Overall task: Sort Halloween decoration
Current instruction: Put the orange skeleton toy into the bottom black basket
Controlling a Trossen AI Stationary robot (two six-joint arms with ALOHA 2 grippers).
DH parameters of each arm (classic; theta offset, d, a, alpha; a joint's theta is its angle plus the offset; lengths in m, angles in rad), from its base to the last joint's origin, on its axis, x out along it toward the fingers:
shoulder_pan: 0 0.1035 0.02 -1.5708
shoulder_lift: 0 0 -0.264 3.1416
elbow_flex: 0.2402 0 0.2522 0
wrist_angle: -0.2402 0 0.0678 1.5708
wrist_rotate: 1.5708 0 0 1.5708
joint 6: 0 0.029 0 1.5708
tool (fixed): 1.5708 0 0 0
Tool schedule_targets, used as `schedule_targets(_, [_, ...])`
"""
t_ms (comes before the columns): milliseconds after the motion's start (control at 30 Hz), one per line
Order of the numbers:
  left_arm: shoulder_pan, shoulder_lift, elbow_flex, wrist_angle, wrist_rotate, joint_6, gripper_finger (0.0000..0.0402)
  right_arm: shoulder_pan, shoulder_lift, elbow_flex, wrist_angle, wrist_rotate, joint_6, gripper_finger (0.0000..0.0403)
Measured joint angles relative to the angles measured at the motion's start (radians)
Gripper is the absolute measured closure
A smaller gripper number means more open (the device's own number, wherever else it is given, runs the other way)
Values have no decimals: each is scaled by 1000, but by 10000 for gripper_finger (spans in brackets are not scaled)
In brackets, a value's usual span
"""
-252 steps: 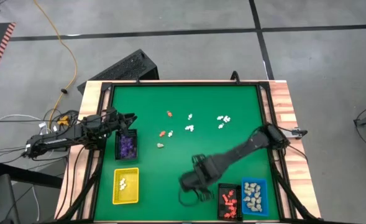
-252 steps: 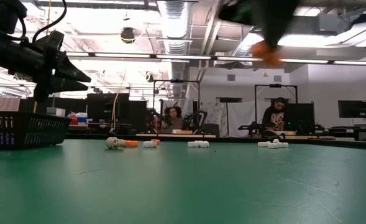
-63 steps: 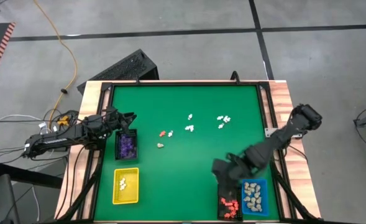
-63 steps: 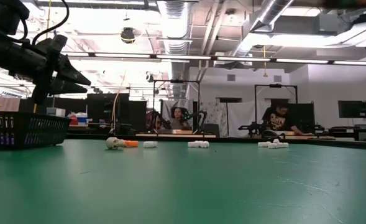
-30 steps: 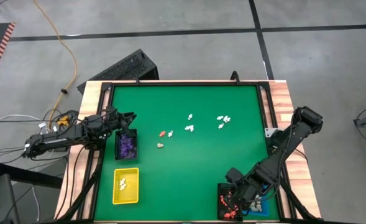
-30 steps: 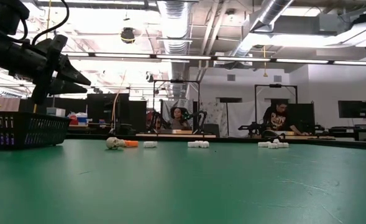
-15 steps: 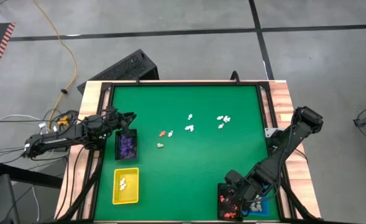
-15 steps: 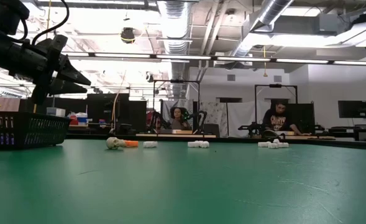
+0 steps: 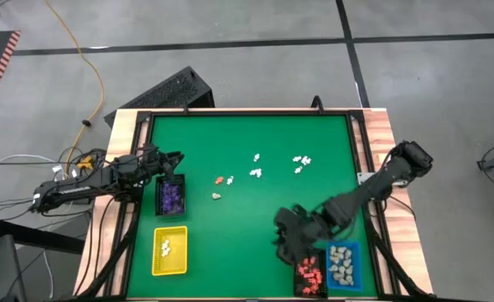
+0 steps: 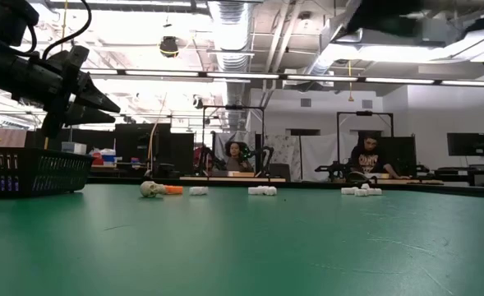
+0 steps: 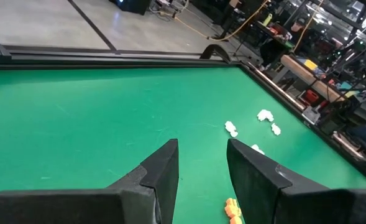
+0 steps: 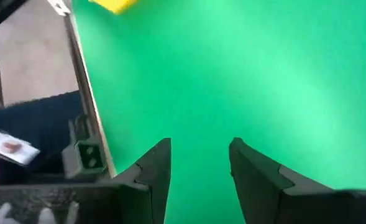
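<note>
- Black tray [image 9: 171, 195] by the table's left edge holds purple figurines; yellow tray [image 9: 169, 250] nearer the front holds a few white ones
- At front right, a dark tray [image 9: 309, 273] holds orange-red figurines; blue tray [image 9: 342, 263] beside it holds cream-beige ones
- Loose Halloween decoration [image 9: 256, 169]: white and orange pieces mid-table
- Right gripper [image 9: 285, 237] above bare felt beside the dark tray, fingers apart, empty
- Left gripper [image 9: 176, 159] over the black tray's far end, fingers apart, empty

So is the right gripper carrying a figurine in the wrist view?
No: the right gripper stands open over bare green table, nothing between its fingers.
</note>
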Motion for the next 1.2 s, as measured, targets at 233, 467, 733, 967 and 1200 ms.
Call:
schedule_targets(233, [0, 0, 0, 0, 1, 17, 276, -185, 0, 1, 182, 87, -507, 222])
schedule_targets(467, [0, 0, 0, 0, 1, 30, 276, -324, 14, 1, 283, 87, -835, 223])
schedule_targets(733, [0, 5, 0, 0, 3, 41, 276, -390, 175, 3, 631, -46, -1118, 223])
schedule_targets(967, [-1, 32, 0, 0, 5, 50, 276, -440, 328, 0, 884, -90, -1205, 223])
schedule_targets(1200, [-1, 52, 0, 0, 3, 51, 276, -543, 402, -2, 1007, -217, -1178, 223])
